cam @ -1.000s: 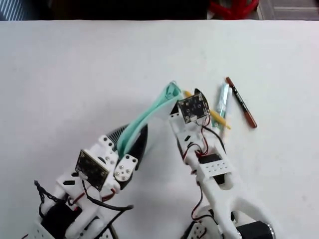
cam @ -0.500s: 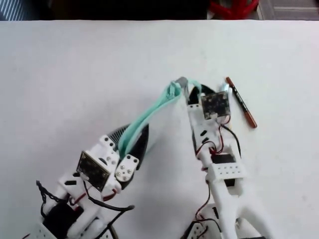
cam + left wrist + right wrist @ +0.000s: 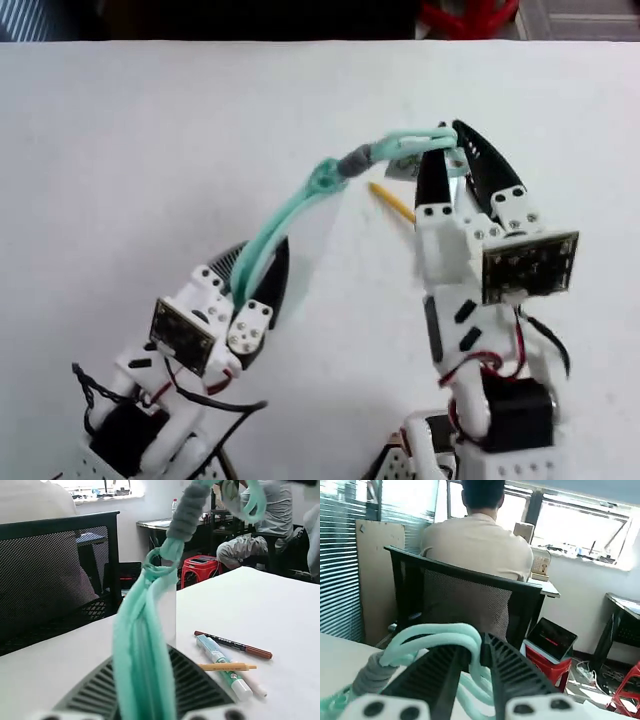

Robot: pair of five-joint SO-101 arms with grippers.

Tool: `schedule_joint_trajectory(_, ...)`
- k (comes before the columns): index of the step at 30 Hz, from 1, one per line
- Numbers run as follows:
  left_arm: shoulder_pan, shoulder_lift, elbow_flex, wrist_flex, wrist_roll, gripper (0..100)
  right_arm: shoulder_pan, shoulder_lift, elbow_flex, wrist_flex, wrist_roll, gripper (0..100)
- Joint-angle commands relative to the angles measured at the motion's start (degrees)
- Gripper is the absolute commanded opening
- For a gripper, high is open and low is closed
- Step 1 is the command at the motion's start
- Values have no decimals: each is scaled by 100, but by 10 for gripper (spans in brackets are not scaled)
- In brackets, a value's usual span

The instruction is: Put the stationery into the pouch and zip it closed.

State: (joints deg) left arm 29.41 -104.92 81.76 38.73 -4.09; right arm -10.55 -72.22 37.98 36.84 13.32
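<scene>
Left gripper (image 3: 258,278): jaws closed on the near end of the mint-edged pouch (image 3: 290,215).
Right gripper (image 3: 447,138): jaws closed on the mint cord loops (image 3: 437,635) at the pouch's far end.
Pouch: stretched between the 2 grippers, with a grey sleeve (image 3: 356,160) joining it to the loops.
Stationery: 3 pieces lie on the white table (image 3: 150,120), outside the pouch. They are a brown marker (image 3: 235,645), a white-and-green pen (image 3: 222,664) and a yellow pencil (image 3: 227,667), the pencil lying across the pen.

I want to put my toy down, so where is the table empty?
Bare: the table left of the pouch and along its far edge. Crowded: around the right tool, where the pencil lies.
</scene>
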Motion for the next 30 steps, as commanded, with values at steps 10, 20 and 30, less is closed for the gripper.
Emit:
schedule_joint_trajectory(10, -365, 40, 545, -738, -53, 24, -1490, 1745, -4352, 3495, -615, 18)
schedule_joint_trajectory(20, -365, 48, 668, -985, -316, 24, -3160, 3327, -6347, 4646, -765, 18)
schedule_joint_trajectory(30, -365, 57, 1011, -1565, -396, 24, -3996, 4998, -8835, 5262, -747, 18)
